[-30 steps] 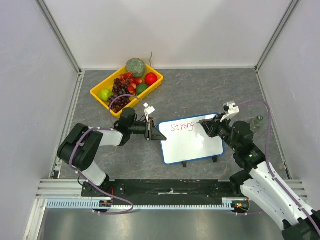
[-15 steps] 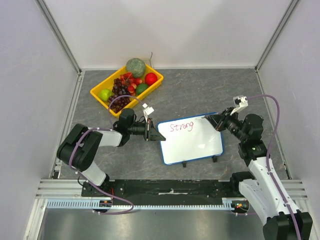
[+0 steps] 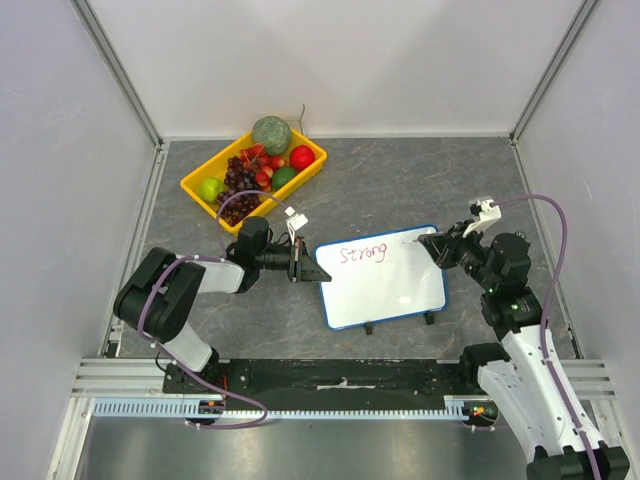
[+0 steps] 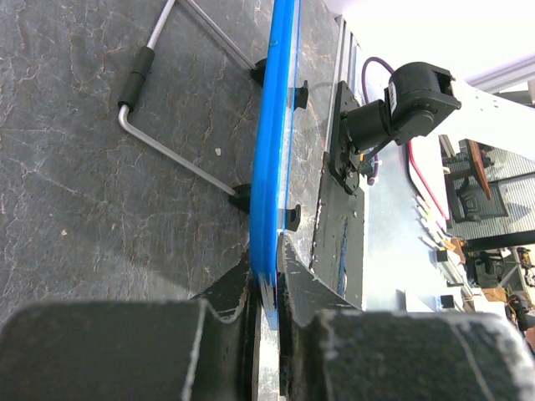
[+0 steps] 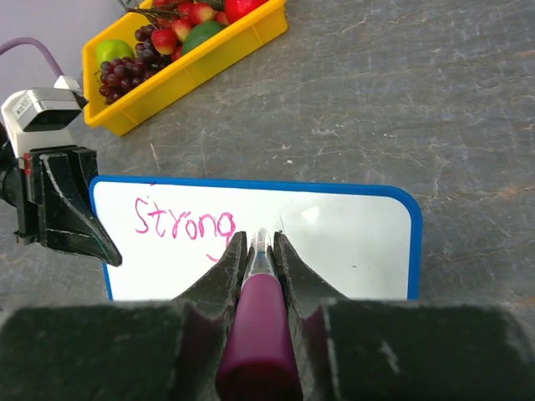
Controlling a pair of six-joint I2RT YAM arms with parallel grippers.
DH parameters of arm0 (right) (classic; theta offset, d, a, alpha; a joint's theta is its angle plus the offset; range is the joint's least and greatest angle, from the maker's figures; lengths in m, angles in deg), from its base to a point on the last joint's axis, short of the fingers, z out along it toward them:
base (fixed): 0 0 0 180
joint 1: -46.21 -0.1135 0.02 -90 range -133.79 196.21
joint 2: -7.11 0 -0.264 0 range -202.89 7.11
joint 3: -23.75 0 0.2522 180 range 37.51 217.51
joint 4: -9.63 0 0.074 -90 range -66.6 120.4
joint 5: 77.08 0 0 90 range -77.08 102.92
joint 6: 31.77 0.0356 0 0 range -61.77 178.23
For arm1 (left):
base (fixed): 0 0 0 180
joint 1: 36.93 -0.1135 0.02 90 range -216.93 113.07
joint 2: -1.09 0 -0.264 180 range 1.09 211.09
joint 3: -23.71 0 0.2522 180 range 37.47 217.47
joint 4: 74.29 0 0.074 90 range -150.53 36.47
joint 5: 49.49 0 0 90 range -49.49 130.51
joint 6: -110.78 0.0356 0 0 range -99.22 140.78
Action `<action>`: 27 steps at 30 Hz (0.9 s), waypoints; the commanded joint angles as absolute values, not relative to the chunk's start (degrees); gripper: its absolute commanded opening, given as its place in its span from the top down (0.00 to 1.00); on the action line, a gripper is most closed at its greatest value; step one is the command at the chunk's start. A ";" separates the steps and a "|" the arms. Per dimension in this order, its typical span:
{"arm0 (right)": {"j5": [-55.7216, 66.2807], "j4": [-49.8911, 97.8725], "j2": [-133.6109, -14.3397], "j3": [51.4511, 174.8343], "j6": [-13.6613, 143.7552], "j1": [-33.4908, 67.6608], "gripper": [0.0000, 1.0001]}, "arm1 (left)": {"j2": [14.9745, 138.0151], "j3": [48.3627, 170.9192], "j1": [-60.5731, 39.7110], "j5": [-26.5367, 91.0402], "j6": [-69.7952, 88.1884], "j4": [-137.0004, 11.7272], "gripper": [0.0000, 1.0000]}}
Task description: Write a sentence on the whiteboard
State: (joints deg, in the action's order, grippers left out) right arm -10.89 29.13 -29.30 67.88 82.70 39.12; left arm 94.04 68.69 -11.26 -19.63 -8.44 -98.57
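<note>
The whiteboard [image 3: 385,285] sat near the middle of the grey surface [image 3: 400,185], between the two arms, with its long edges running roughly left to right. The left end effector [image 3: 320,273] was clenched on the board's left edge. In the left wrist view its two fingers pinched the blue rim from both sides, and a bent wire stand [image 4: 180,156] showed behind the board. The right end effector [image 5: 259,240] was grasping a marker [image 5: 257,322] with a purple body, squeezed between both fingers and pointing down at the board. The marker's tip hung over the upper middle of the board, just right of the writing. Whether it touched the white face could not be told. The sentence [image 3: 363,254] so far read only "Strong", in pink-red along the top left of the board. A yellow tray [image 5: 209,68] of fruit stood at the far left of the surface, well apart from the board.
</note>
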 commanded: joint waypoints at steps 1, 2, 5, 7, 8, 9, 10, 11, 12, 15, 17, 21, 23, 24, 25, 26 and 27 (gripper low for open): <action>-6.33 31.65 -27.18 70.29 80.12 37.60 1.00 | 94.87 67.27 -11.53 -17.32 -3.75 -97.09 0.98; -5.46 31.83 -26.74 70.38 80.03 37.08 1.00 | 95.04 67.35 -11.53 -17.41 -3.83 -97.18 0.98; -2.91 32.53 -25.94 70.12 79.42 34.79 1.00 | 95.04 67.35 -11.53 -17.41 -3.83 -97.18 0.98; -0.54 33.15 -25.68 70.12 78.98 32.86 1.00 | 95.04 67.35 -11.53 -17.49 -3.92 -97.18 0.98; 0.78 33.50 -25.50 70.29 78.63 31.63 1.00 | 95.22 67.35 -11.44 -17.58 -3.92 -97.18 0.98; 2.44 34.02 -25.59 70.55 78.36 30.40 1.00 | 95.13 67.35 -11.53 -17.50 -3.92 -97.18 0.98; 4.03 34.29 -25.59 70.82 78.19 29.26 1.00 | 95.22 67.44 -11.53 -17.58 -3.92 -97.18 0.98; 5.78 34.55 -25.50 70.99 78.01 27.94 1.00 | 95.31 67.44 -11.53 -17.58 -3.83 -97.18 0.98; 8.06 34.73 -25.41 71.08 77.75 26.54 1.00 | 95.22 67.53 -11.53 -17.58 -3.92 -97.18 0.98; 14.40 34.56 -24.71 71.26 77.92 23.54 1.00 | 95.31 67.44 -11.53 -17.67 -4.01 -97.18 0.98; 15.99 34.21 -24.62 71.35 78.27 23.19 1.00 | 95.31 67.44 -11.53 -17.58 -4.01 -97.27 0.98; 17.23 30.62 -24.88 70.73 78.97 23.10 1.00 | 95.48 67.62 -11.53 -17.85 -4.27 -97.53 0.98; 16.62 29.38 -25.76 70.64 79.59 23.18 1.00 | 95.40 67.53 -11.53 -17.93 -4.27 -97.53 0.98; 16.35 29.11 -26.29 70.82 79.59 23.01 1.00 | 95.48 67.44 -11.53 -17.93 -4.27 -97.53 0.98; 16.00 29.02 -26.99 70.99 79.59 23.10 1.00 | 95.48 67.44 -11.44 -18.02 -4.27 -97.62 0.98; 15.74 28.85 -27.43 70.99 79.50 23.10 1.00 | 95.48 67.44 -11.53 -17.94 -4.27 -97.62 0.98; 15.65 28.67 -27.87 70.91 79.33 23.01 1.00 | 95.40 67.53 -11.53 -17.93 -4.36 -97.62 0.98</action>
State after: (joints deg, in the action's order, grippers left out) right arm 14.75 32.63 -26.35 68.51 79.23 23.43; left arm 94.17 68.67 -11.26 -19.76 -8.46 -98.84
